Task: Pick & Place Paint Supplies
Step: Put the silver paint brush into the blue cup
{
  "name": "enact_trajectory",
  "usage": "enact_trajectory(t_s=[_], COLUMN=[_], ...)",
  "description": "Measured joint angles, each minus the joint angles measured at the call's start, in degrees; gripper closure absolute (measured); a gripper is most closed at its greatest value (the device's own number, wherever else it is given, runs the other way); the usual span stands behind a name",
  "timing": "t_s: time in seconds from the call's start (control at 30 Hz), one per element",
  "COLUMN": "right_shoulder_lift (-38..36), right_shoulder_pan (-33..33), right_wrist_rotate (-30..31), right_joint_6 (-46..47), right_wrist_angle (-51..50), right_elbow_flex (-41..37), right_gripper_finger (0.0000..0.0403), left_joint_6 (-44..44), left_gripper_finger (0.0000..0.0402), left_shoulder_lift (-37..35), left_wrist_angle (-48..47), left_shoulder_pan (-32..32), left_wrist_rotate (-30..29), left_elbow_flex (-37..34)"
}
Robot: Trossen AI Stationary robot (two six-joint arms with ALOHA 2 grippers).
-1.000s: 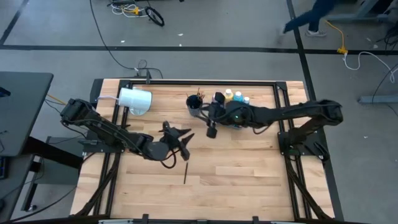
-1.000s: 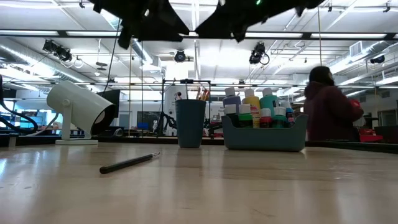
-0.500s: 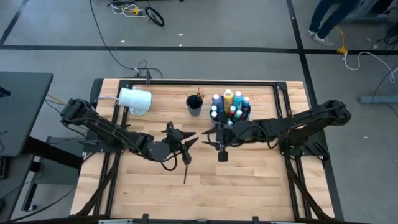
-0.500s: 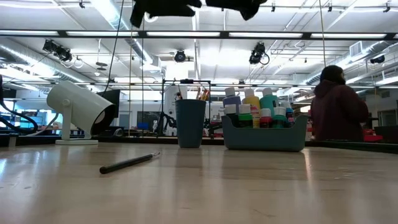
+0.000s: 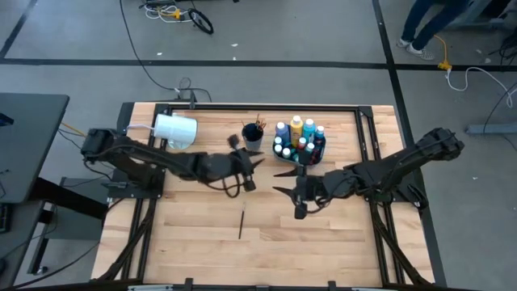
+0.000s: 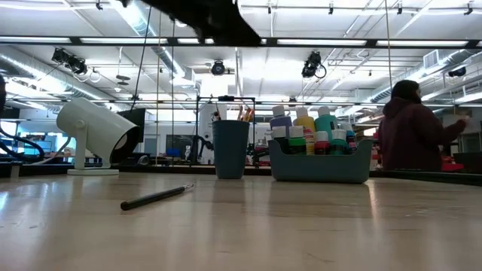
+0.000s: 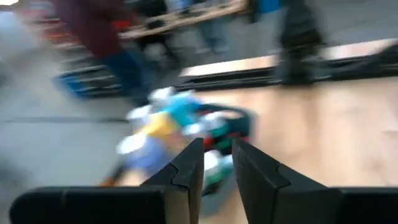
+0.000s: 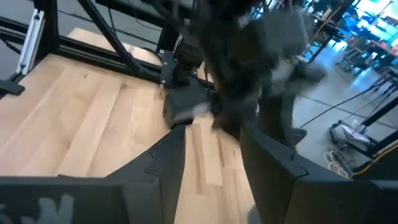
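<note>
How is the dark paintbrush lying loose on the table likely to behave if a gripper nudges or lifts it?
The paintbrush looks thin and round, so a sideways nudge would probably roll it. It looks light and stiff, lying flat on the table, so pinching it may be fiddly.

Wooden table point(image 5: 323, 242) — white cylinder point(image 5: 174, 131), dark cup point(image 5: 252, 139), bottle caddy point(image 5: 297, 144), loose paintbrush point(image 5: 241, 223)

Blue, yellow, teal bottles point(image 5: 297, 136) w/ white caps, dark brush point(image 5: 241, 223), pale wood table point(image 5: 323, 242).
</note>
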Motion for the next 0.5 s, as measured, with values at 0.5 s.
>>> enact_trajectory(t_s=[0.5], right_shoulder_lift=[-1.3], right_shoulder_pan=[4.1], right_wrist_rotate=[11.1], right_joint_6=[14.8], right_wrist_angle=[-14.3], right_elbow_flex=[-3.4], right_gripper_finger=[0.0244], left_joint_6=[-20.8], left_gripper_finger=[0.0321], left_shoulder_lift=[15.0], left_wrist_angle=[10.1], left_shoulder_pan=[-10.8], left_wrist_rotate=[-24.7], left_elbow_flex=[0.0])
